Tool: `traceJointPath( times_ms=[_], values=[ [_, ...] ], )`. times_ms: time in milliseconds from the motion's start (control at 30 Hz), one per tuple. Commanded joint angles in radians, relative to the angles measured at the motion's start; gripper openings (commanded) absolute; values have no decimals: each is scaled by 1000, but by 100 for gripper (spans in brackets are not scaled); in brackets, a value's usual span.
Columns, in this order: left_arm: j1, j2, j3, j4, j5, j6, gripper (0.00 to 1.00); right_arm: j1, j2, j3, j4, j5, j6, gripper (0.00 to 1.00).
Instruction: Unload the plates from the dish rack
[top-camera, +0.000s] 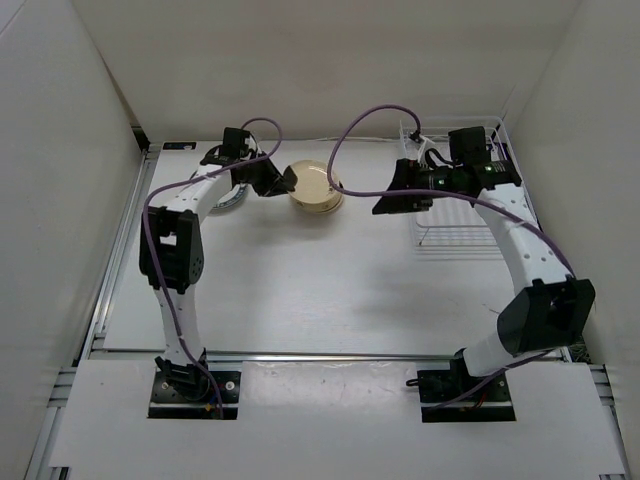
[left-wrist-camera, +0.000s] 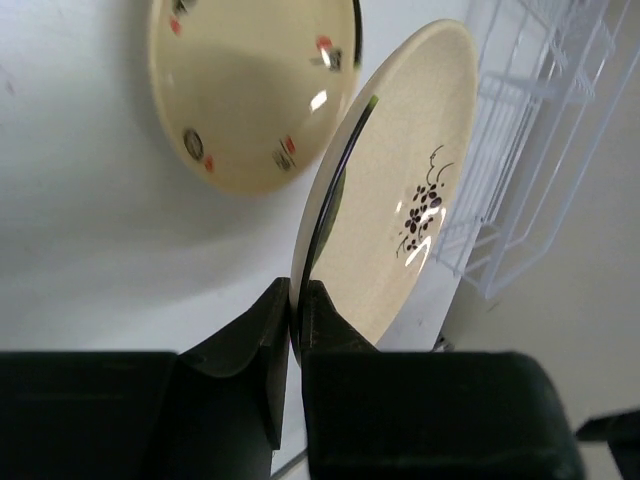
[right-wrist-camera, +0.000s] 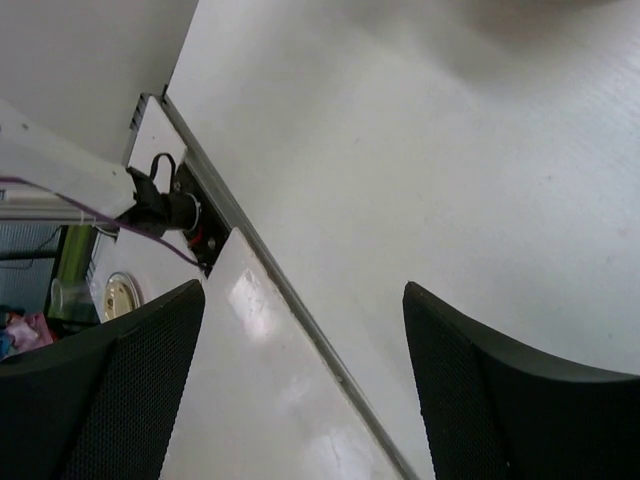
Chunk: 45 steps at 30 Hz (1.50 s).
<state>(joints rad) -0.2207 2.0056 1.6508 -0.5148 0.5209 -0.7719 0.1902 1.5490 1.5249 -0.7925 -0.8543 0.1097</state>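
Where the left tool (left-wrist-camera: 296, 302) pinches its rim, the round cream plate (left-wrist-camera: 400, 170) gleams.

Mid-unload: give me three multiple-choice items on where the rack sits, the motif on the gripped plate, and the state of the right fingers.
1. In the top view, the dish rack stands at the:
A) back right
B) back left
C) front centre
2. The motif on the plate held by the left gripper is:
A) orange-red rings
B) a dark flower sprig
C) none
3. The right gripper is:
A) shut on a plate
B) open, empty
C) shut, empty

1 A: its wire grid shows at the back right.
2 B: the left wrist view shows a dark sprig on cream.
3 B: only bare table shows between its spread fingers.
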Motion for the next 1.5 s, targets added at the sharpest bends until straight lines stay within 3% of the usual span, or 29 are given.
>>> traceJointPath(
  times_ms=[0, 333, 1200, 1467],
  values=[
    [11, 48, 107, 27, -9, -35, 10, 0, -64, -58, -59, 8, -39, 84],
    [11, 234, 300, 67, -57, 86, 10, -32, -158, -172, -59, 37, -62, 89],
    [-31, 280, 214, 67, -81, 174, 13, -32, -167, -190, -1, 55, -53, 91],
    [-31, 280, 196, 67, -81, 192, 27, -32, -176, -200, -1, 55, -44, 92]
  ],
)
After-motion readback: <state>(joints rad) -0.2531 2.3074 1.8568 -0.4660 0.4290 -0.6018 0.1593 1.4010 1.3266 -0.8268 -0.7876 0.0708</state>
